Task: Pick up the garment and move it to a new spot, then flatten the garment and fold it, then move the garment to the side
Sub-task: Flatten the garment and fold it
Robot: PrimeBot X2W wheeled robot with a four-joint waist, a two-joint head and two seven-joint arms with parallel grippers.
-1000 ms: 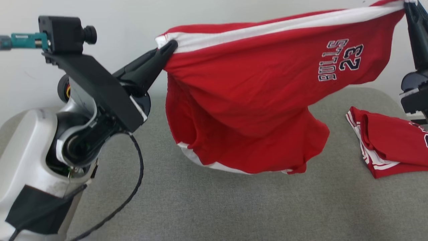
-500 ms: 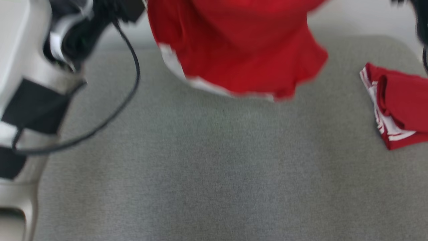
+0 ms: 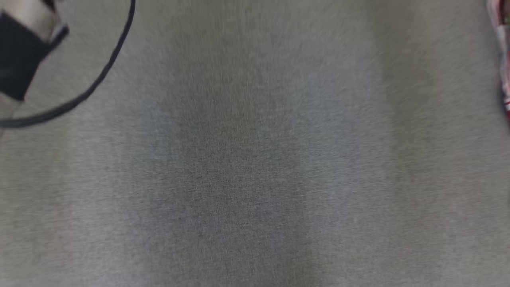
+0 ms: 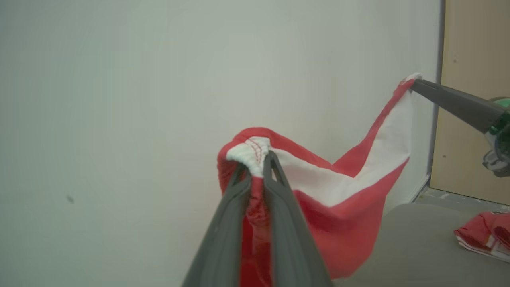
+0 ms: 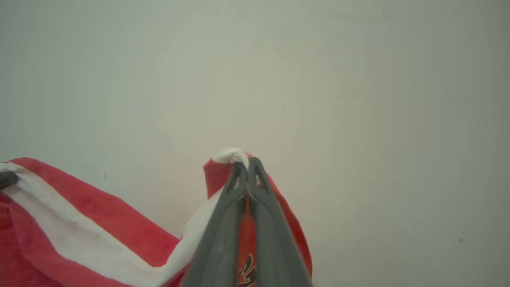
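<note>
Left fingers: clamped on a bunched white corner of the garment, the cloth pinched between the two tips of the left gripper.
Right fingers: pressed together on another white-edged corner, which is held by the right gripper; dark lettering is seen on the red cloth just below the tips.
Garment: red with a broad white band; it is held up in the air between the two grippers, the band sagging in a curve from one tip to the other and the rest hanging down.
Height: the garment is carried above the table; whether its lower edge touches the grey top cannot be told.
Second red garment: laid folded on the table, well apart from the held one.
Head view: blurred; the grey tabletop is shown, with a black cable looped at the upper left beside a pale forearm that bears a dark patch.
Background: a plain pale wall is seen behind the garment, with a tan panel beyond its corner.
</note>
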